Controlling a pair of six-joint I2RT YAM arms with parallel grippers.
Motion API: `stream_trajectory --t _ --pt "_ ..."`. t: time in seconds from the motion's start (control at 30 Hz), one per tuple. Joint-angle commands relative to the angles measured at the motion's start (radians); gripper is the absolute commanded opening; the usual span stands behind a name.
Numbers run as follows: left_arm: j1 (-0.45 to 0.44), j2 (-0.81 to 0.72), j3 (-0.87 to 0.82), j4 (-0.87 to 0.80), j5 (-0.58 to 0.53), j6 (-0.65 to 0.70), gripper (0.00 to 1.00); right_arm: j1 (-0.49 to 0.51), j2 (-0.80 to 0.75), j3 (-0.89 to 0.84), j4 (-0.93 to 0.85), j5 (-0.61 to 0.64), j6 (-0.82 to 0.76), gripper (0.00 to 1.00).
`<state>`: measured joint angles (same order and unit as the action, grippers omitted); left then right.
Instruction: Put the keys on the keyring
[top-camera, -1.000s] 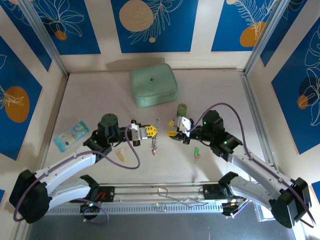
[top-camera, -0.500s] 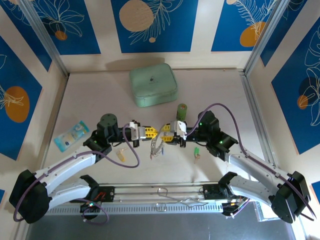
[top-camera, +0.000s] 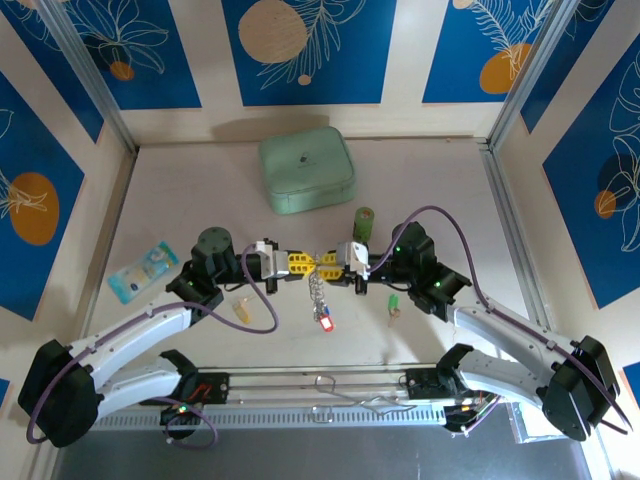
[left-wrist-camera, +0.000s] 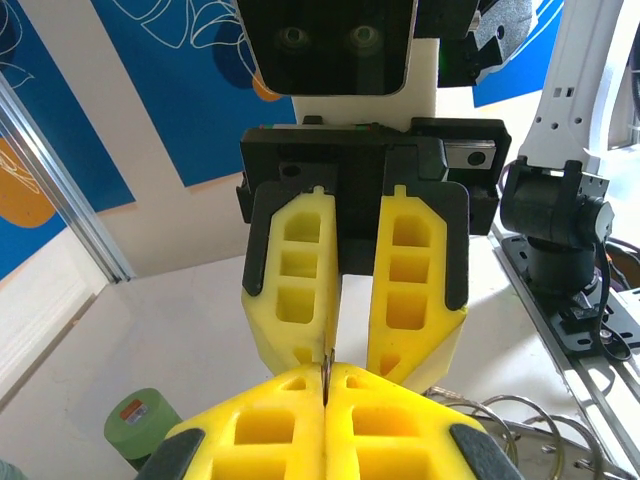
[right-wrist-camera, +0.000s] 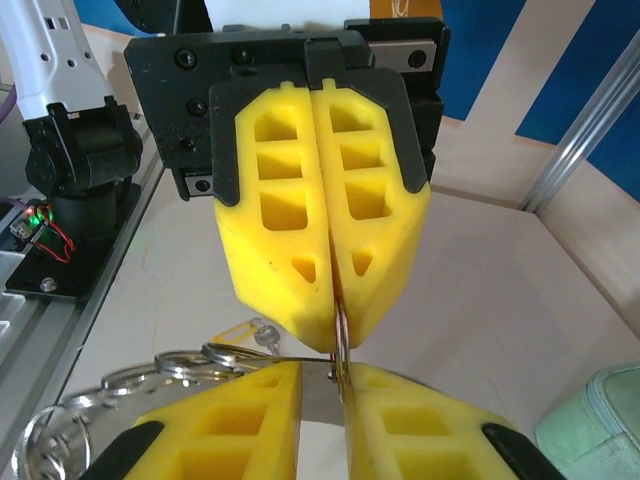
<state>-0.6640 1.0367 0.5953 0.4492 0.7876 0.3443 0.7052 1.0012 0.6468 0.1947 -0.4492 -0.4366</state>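
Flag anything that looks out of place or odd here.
Nothing looks spilled or damaged. Two keys lie loose on the table, far apart: the yellow key left of centre, the green key right of centre. The keyring trails out as a chain, the red key at its end.

Three cams, all meeting at the keyring (top-camera: 318, 285).
Top external: high, behind the arm bases, looks down on the whole table (top-camera: 200, 190), keyring mid-frame. Left wrist: very close, looks along the left gripper (left-wrist-camera: 326, 385) past the keyring, head-on at the right gripper (left-wrist-camera: 355, 355). Right wrist: same closeness, from the keyring's opposite side, facing back.
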Motion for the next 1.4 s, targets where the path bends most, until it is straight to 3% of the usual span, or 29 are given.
stream_trajectory --t 0.0,0.07,0.23,0.27,0.33,0.4,0.47,0.6,0.8,1.1,1.37 --pt "0.001 -0.02 -0.005 0.043 0.04 -0.02 0.0 0.01 0.01 0.016 0.024 -0.011 0.019 0.2" --pt "0.002 -0.016 -0.002 0.036 0.044 -0.021 0.0 0.013 0.013 0.015 0.031 -0.013 0.025 0.18" --pt "0.001 -0.021 -0.001 0.026 0.027 -0.018 0.0 0.017 0.021 0.037 -0.011 -0.02 0.012 0.0" --pt "0.001 -0.026 0.001 0.013 0.011 -0.015 0.03 0.017 0.02 0.044 -0.028 -0.016 0.005 0.0" --pt "0.002 -0.048 0.004 -0.044 -0.024 0.02 0.25 0.017 0.015 0.06 -0.084 0.004 -0.021 0.0" --pt "0.002 -0.073 0.015 -0.129 -0.064 0.059 0.37 0.017 0.007 0.087 -0.167 0.029 -0.068 0.0" --pt "0.001 -0.088 0.04 -0.25 -0.098 0.109 0.39 0.013 0.002 0.12 -0.274 0.054 -0.134 0.0" --pt "0.002 -0.069 0.099 -0.415 -0.125 0.144 0.36 0.007 0.017 0.214 -0.486 0.11 -0.223 0.0" --pt "0.0 -0.033 0.109 -0.374 -0.08 0.093 0.33 0.037 0.069 0.329 -0.675 0.182 -0.269 0.0" --pt "-0.002 0.02 0.145 -0.383 -0.018 0.065 0.23 0.087 0.169 0.462 -0.78 0.258 -0.297 0.0" --pt "-0.008 0.032 0.167 -0.429 -0.028 0.109 0.14 0.122 0.235 0.553 -0.848 0.3 -0.317 0.0"
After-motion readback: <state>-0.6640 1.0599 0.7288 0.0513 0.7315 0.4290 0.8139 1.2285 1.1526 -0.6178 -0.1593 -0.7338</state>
